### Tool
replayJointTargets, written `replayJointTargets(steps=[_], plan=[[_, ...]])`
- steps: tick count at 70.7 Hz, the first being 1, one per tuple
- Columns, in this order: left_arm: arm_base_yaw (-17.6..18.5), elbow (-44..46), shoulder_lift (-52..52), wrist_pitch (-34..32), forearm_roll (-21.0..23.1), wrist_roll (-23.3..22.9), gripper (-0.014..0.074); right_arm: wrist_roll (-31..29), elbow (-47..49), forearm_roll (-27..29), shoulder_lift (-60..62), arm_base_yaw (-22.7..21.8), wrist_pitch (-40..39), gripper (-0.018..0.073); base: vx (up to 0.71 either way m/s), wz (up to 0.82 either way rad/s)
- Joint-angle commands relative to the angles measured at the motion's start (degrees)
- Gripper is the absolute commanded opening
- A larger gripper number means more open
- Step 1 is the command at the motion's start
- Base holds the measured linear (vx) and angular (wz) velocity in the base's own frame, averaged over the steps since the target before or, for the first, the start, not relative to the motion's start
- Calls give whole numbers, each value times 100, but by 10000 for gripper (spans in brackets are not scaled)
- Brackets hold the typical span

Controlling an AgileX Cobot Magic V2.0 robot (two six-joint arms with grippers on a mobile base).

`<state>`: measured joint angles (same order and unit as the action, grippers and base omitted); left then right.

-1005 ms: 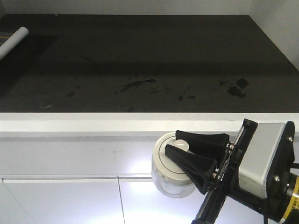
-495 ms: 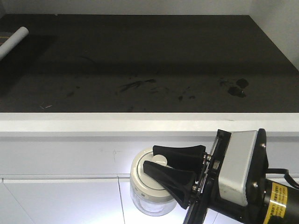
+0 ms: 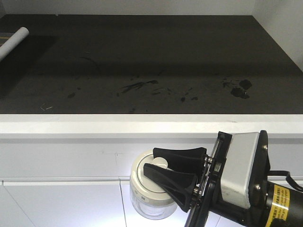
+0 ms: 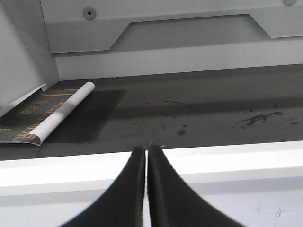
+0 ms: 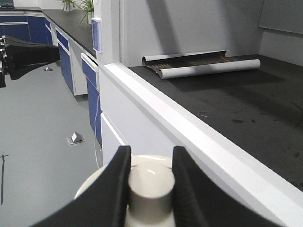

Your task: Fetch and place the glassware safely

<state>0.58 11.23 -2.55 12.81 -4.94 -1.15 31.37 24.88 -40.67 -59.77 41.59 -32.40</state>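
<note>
Front view: my right gripper [image 3: 150, 159] reaches in from the lower right corner of the frame. Its two black fingers [image 3: 177, 154] are clamped on the round knob [image 3: 162, 162] in the middle of a cream-white lid. The lid belongs to a small squat glass jar [image 3: 142, 185], which hangs from that grip at the lower centre of the frame. The jar is in front of the white cabinet face [image 3: 57, 161] and below the white front edge [image 3: 94, 124] of the bench, touching neither. A band of clear glass shows under the lid. I cannot tell whether anything is inside. Small marks sit near the lid's rim, too small to read.

Above the edge, a dark bench top [image 3: 151, 61] with smudges fills the upper half of the frame. A rolled paper sheet [image 3: 12, 42] lies at its upper left corner, well apart from the jar.

Right wrist view: my fingers press both sides of the knob at the bottom centre, with the lid's rim curving out at lower left.

Left wrist view: my left gripper [image 4: 146, 150] has its black jaws pressed together with nothing between them, at the bottom centre, pointing at the bench edge. The paper roll lies at middle left.
</note>
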Motion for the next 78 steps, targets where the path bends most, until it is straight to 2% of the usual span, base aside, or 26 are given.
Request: replayJointTargets(steps=[1, 78], plan=[[30, 153, -62, -390, 53, -48, -7, -2, 204, 152, 82, 16, -565, -4, 0, 0], [30, 153, -62, -390, 53, -48, -7, -2, 204, 140, 82, 16, -565, -4, 0, 1]])
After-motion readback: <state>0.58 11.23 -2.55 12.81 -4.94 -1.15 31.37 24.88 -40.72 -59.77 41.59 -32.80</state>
